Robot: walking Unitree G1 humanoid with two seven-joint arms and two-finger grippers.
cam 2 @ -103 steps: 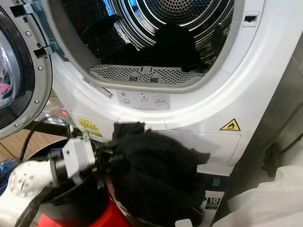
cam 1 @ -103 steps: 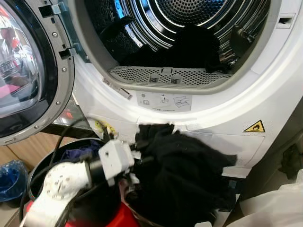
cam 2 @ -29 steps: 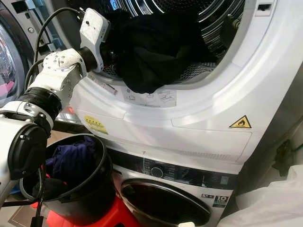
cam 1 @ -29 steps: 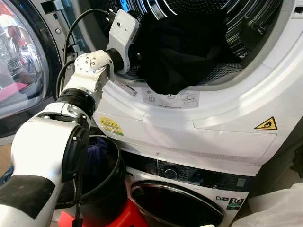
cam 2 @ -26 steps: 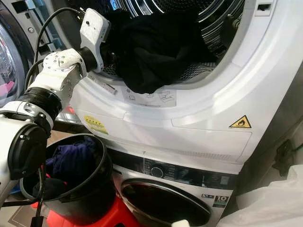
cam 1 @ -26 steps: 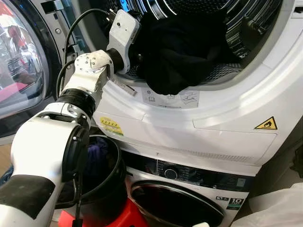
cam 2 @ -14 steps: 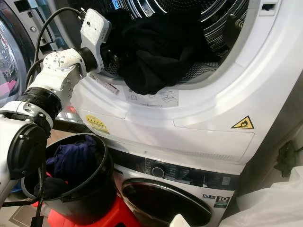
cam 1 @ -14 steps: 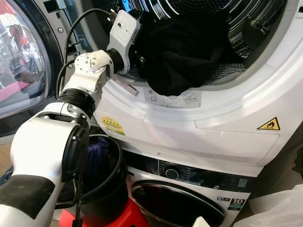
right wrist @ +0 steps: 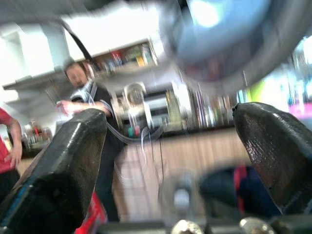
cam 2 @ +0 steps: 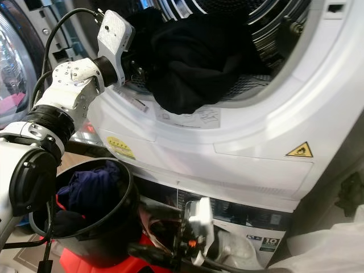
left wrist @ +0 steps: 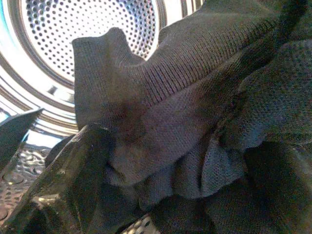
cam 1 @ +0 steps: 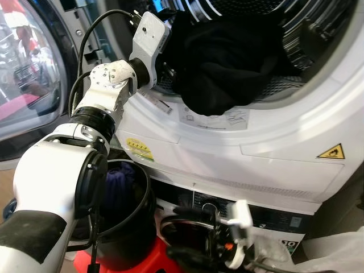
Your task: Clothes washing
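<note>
Sweater [cam 1: 224,62] at the mouth of the drum [cam 1: 296,23], and the left gripper [cam 1: 166,68] has it bunched at the door opening, right on the lower lip. From the left wrist camera the dark knit [left wrist: 185,122] is gathered against one black finger [left wrist: 73,180], so I read those fingers as clamped on the cloth. A small part of the garment hangs over the rim [cam 1: 227,122] onto the label strip, the rest inside.

Pushing deeper looks like the thing to do: carry the bundle past the perforated grille and well into the drum before letting go. Release it here and, I reckon, the hanging tail drags it back out, or it gets caught when the door [cam 1: 28,68] shuts. The cable looping over the left arm sits near the door hinge, worth keeping out of the way.

Down low, the right gripper [cam 2: 170,239] is in front of the lower machine [cam 2: 250,227], beside the black bucket [cam 2: 122,199] with blue clothes [cam 2: 88,190] inside. Its fingers [right wrist: 63,165] stand wide apart on the wrist camera with nothing between them, blurred room and people behind. Best use, to my eye: tuck the trailing edge in.
</note>
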